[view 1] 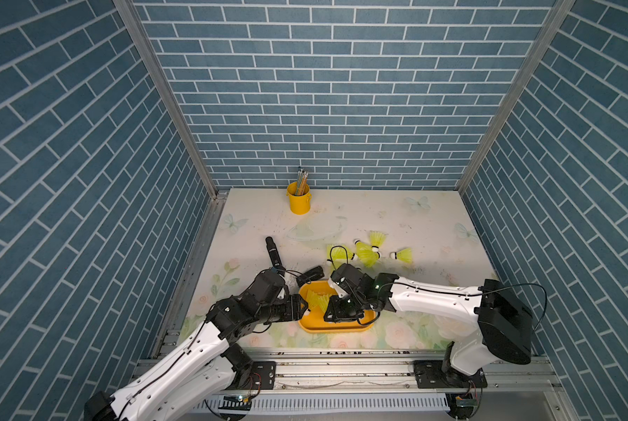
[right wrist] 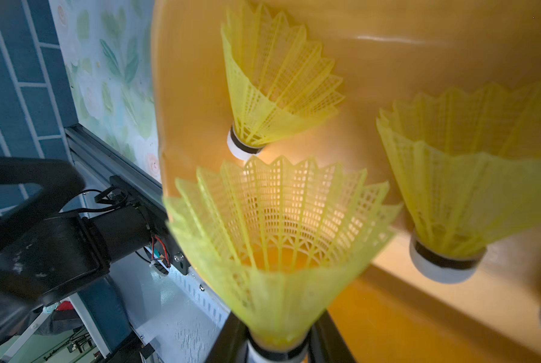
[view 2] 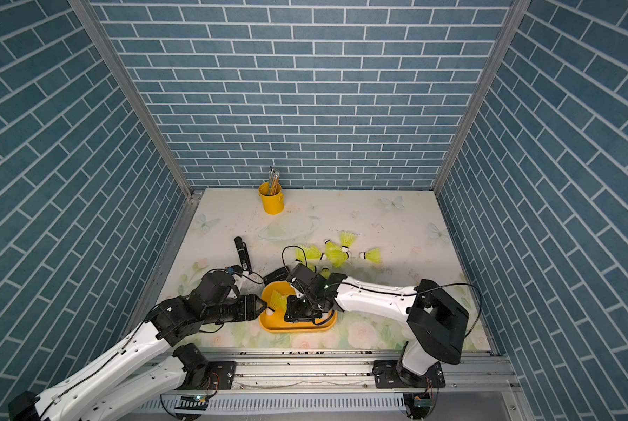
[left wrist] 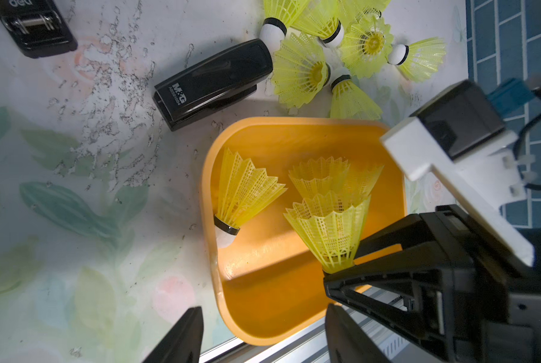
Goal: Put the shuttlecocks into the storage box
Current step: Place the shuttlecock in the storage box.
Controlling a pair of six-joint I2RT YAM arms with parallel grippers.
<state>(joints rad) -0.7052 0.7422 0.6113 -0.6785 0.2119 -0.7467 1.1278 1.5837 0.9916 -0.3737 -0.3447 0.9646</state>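
Right tool (right wrist: 277, 352) holds one shuttlecock (right wrist: 278, 251) over the storage box (view 1: 336, 330).
The table (view 1: 378, 218) carries the box at 6 o'clock. The grip on the white tip leaves the skirt free, likely so it can drop beside the shuttlecocks (left wrist: 247, 188) already inside. The left tool (left wrist: 262, 317), parted and empty, sits at the box's 9 o'clock rim. A black stapler (left wrist: 212, 81) at 11 o'clock crowds the loose shuttlecocks (view 1: 367, 255) near 1 o'clock.

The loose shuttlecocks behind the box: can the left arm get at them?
Probably not directly: the right gripper, holding a shuttlecock over the storage box, and a black stapler lie between the open left gripper and the loose shuttlecocks.
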